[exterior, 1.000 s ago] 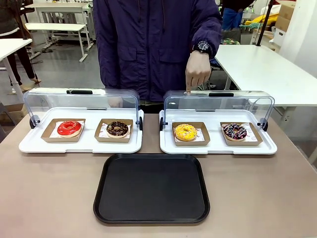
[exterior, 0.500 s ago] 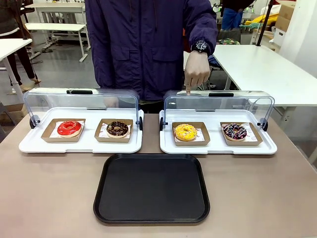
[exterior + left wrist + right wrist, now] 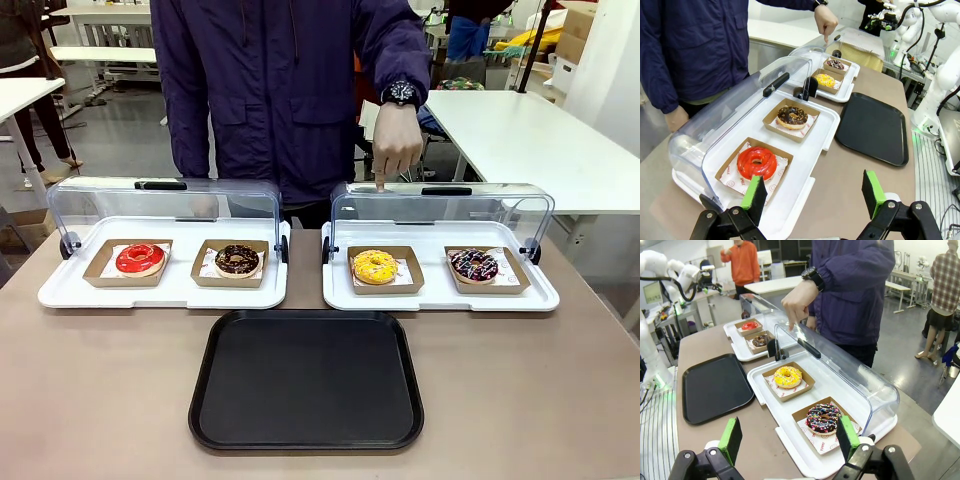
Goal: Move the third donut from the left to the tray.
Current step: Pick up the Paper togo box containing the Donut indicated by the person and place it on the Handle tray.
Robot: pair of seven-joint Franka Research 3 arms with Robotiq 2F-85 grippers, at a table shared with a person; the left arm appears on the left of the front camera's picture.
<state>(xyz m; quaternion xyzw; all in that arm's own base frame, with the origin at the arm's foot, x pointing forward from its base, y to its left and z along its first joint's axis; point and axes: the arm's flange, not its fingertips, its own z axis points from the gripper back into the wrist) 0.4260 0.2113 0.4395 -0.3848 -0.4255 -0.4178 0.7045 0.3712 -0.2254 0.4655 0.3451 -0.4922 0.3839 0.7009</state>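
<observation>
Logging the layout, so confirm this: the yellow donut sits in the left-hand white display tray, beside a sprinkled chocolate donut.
Wrong tray. The front view shows the yellow donut in the right-hand white display tray, not the left-hand one; it does sit beside a sprinkled chocolate donut there.

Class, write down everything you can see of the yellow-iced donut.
The yellow-iced donut is a ring with bright yellow glaze and small coloured sprinkles, whole and lying flat. It rests on white paper in a square brown cardboard holder, in the left half of the right-hand white display tray, whose clear lid stands open behind it. Nothing else touches it.
</observation>
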